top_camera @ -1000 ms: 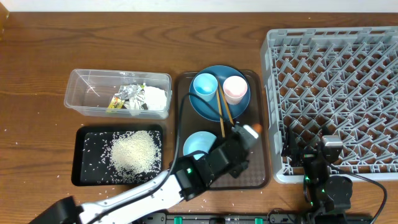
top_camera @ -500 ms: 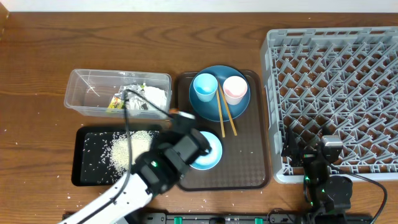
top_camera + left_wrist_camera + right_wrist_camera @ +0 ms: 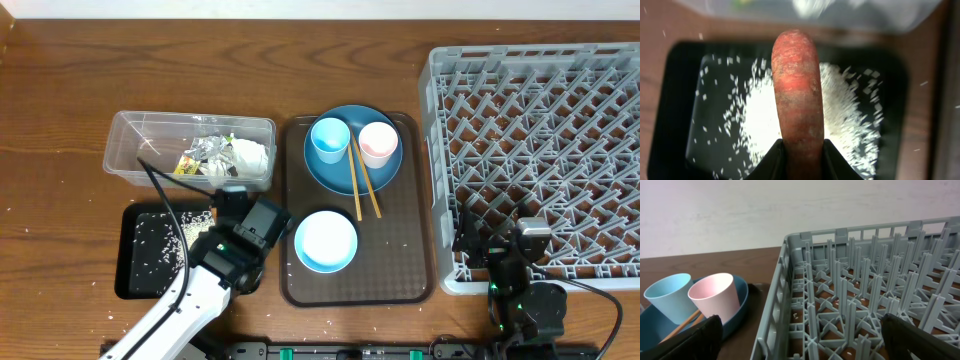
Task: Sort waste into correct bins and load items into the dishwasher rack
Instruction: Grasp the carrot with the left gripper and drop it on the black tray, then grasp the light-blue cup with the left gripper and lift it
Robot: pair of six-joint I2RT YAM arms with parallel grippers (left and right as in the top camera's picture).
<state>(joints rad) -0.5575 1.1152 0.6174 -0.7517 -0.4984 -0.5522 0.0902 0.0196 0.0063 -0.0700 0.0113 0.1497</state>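
Overhead: the left gripper (image 3: pixel 228 200) is seen over the right end of the black tray (image 3: pixel 140 282), near the clear tub (image 3: pixel 128 150).

Left wrist: the carrot (image 3: pixel 796 85) is clamped at its near end. Its long axis is pointed toward the tub, and rice (image 3: pixel 850 120) is spread beneath it.

Right wrist: the right gripper (image 3: pixel 801 335) is held wide apart and empty at the rack (image 3: pixel 790 245) edge.

brown serving tray (image 3: pixel 400 255) flat on the dark wood-grain surface (image 3: pixel 60 90) — pale wall (image 3: pixel 740 210) behind, right wrist view
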